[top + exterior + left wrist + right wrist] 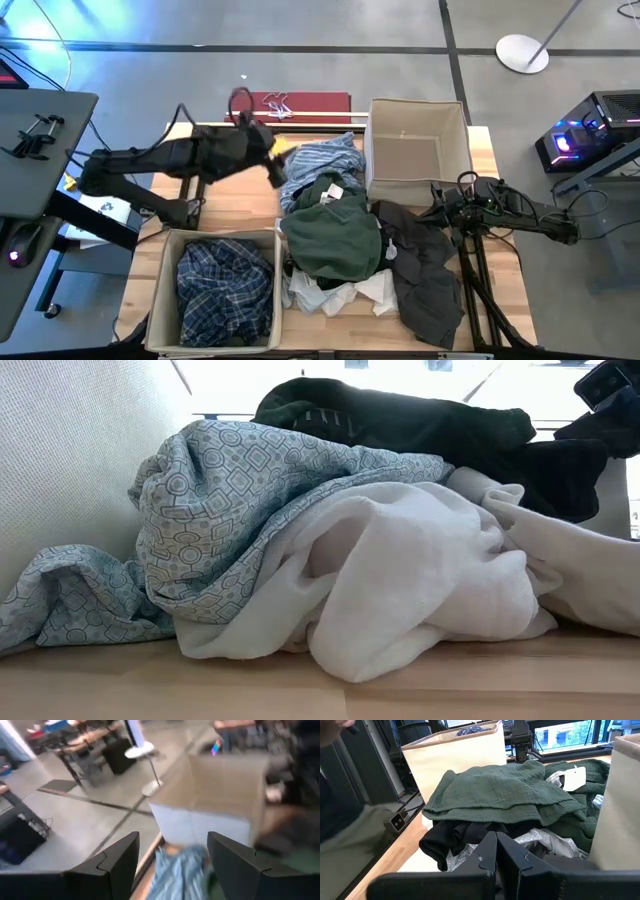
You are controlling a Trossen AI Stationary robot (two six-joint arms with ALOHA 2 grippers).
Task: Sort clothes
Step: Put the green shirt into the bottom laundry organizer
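A navy-white plaid shirt [225, 285] lies in the near left beige box [165, 300]. A light blue striped shirt [322, 160] lies at the far middle of the table, with a dark green top [335, 235] heaped on its near part. A charcoal grey piece [425, 270] lies to the right, and small white pieces [340, 295] lie at the near edge. My left gripper [277, 165] [172, 840] is open high above the striped shirt's left edge [182, 872]. My right gripper [437, 212] [496, 837] is shut at the charcoal piece's far end. My right gripper's shut fingers [487, 852] point toward the table's left, low over dark and grey cloth [445, 842] beside the green top [505, 792]. I cannot tell whether they touch it.
A second beige box [415, 145] stands open at the far right, next to the striped shirt. A dark red flat thing [300, 104] lies beyond the far edge. The low view shows a pale blue patterned cloth [230, 510] and white cloth [400, 580] heaped against the box wall [70, 460].
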